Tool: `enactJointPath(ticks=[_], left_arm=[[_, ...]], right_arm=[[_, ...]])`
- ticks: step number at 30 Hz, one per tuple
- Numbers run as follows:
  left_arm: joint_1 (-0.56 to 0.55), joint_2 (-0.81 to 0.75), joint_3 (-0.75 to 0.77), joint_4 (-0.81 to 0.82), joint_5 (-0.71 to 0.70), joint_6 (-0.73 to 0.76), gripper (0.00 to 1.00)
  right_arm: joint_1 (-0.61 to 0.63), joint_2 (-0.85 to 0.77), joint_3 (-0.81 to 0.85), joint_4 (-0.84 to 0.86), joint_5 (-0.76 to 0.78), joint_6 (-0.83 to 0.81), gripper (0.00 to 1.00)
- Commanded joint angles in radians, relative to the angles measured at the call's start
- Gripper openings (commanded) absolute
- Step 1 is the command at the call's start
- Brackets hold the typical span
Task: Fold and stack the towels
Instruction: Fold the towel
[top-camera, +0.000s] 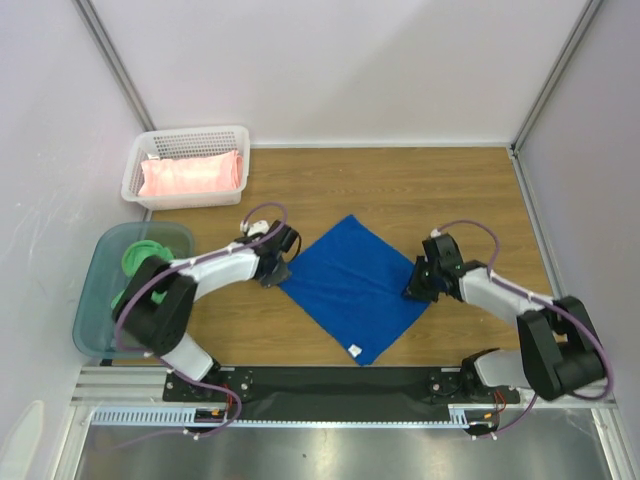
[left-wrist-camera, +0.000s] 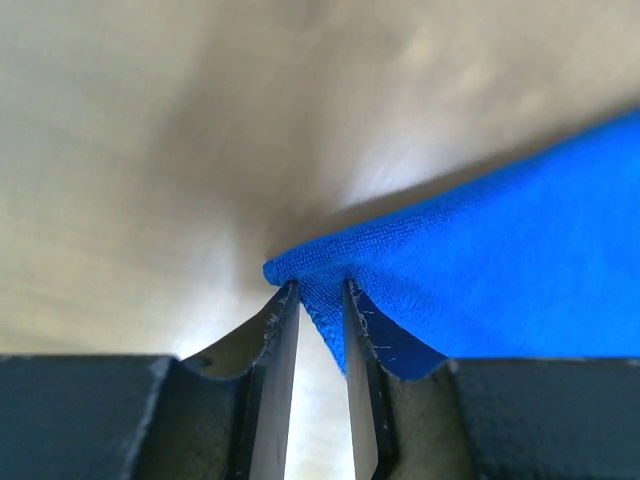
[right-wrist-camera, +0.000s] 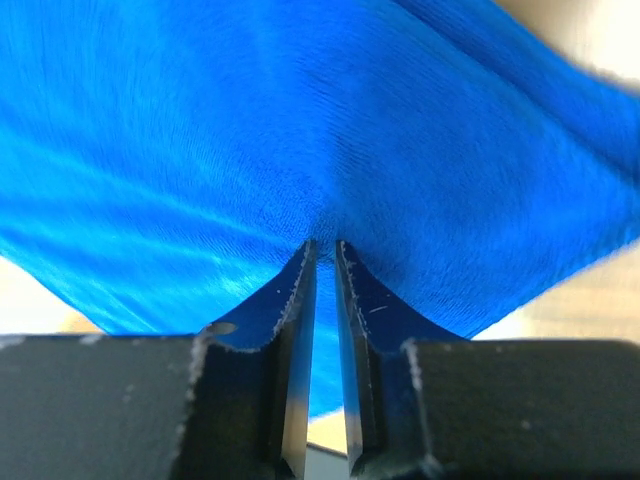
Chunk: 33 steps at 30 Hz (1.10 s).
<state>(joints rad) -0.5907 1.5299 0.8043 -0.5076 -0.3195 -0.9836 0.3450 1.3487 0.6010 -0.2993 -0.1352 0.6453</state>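
A blue towel (top-camera: 353, 287) lies spread as a diamond on the wooden table. My left gripper (top-camera: 280, 272) is closing on the blue towel's left corner; in the left wrist view the cloth (left-wrist-camera: 480, 260) is between the narrow jaws (left-wrist-camera: 320, 288). My right gripper (top-camera: 417, 288) is shut on the blue towel's right corner; in the right wrist view the cloth (right-wrist-camera: 320, 130) puckers into the jaws (right-wrist-camera: 325, 245). A folded pink towel (top-camera: 193, 176) lies in the white basket (top-camera: 190, 139) at the back left.
A teal bin (top-camera: 100, 290) holding a green thing (top-camera: 140, 256) stands left of my left arm. The table's right edge meets the wall (top-camera: 535, 230). A small white tag (top-camera: 356, 350) shows at the towel's near corner.
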Motion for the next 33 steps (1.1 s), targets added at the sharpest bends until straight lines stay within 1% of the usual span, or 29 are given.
enactJointPath(ticks=[1,3,4,6,10,11,15,18,25,27,28,29,31,32,33], left_arm=[[0.040,0.154,0.151,0.047,-0.029,0.134,0.29],[0.043,0.219,0.217,0.043,-0.027,0.160,0.28],[0.045,0.269,0.275,0.041,-0.027,0.181,0.28],[0.048,0.308,0.343,0.044,-0.015,0.207,0.29],[0.051,0.390,0.426,0.101,0.040,0.261,0.27],[0.049,0.427,0.447,0.103,0.045,0.272,0.27],[0.049,0.495,0.530,0.147,0.091,0.361,0.26],[0.051,0.548,0.620,0.147,0.105,0.402,0.26],[0.049,0.631,0.769,0.130,0.109,0.476,0.27],[0.049,0.630,0.791,0.110,0.119,0.499,0.27],[0.049,0.600,0.791,0.104,0.120,0.506,0.28],[0.051,0.578,0.783,0.106,0.123,0.516,0.28],[0.049,0.486,0.744,0.106,0.128,0.534,0.34],[0.049,0.445,0.728,0.107,0.135,0.540,0.43],[0.049,0.409,0.693,0.107,0.158,0.545,0.50]], right_arm=[[0.034,-0.106,-0.065,-0.060,0.043,0.079,0.18],[0.040,-0.138,-0.084,-0.080,0.042,0.099,0.18],[0.042,-0.152,-0.101,-0.084,0.036,0.102,0.19],[0.043,-0.180,-0.110,-0.099,0.016,0.096,0.19],[0.060,-0.210,-0.148,-0.106,-0.009,0.093,0.19],[0.063,-0.214,-0.171,-0.094,-0.020,0.096,0.19],[0.103,-0.209,-0.196,-0.049,-0.058,0.109,0.19],[0.136,-0.183,-0.178,-0.040,-0.060,0.113,0.18],[0.210,-0.137,-0.120,-0.017,-0.061,0.131,0.19],[0.212,-0.119,-0.092,-0.041,-0.049,0.117,0.18],[0.212,-0.114,-0.077,-0.055,-0.044,0.108,0.18],[0.210,-0.112,-0.037,-0.090,-0.041,0.102,0.18],[0.206,-0.125,0.012,-0.127,-0.026,0.074,0.21],[0.192,-0.137,0.075,-0.164,-0.024,0.064,0.23],[0.183,-0.141,0.107,-0.185,-0.024,0.054,0.27]])
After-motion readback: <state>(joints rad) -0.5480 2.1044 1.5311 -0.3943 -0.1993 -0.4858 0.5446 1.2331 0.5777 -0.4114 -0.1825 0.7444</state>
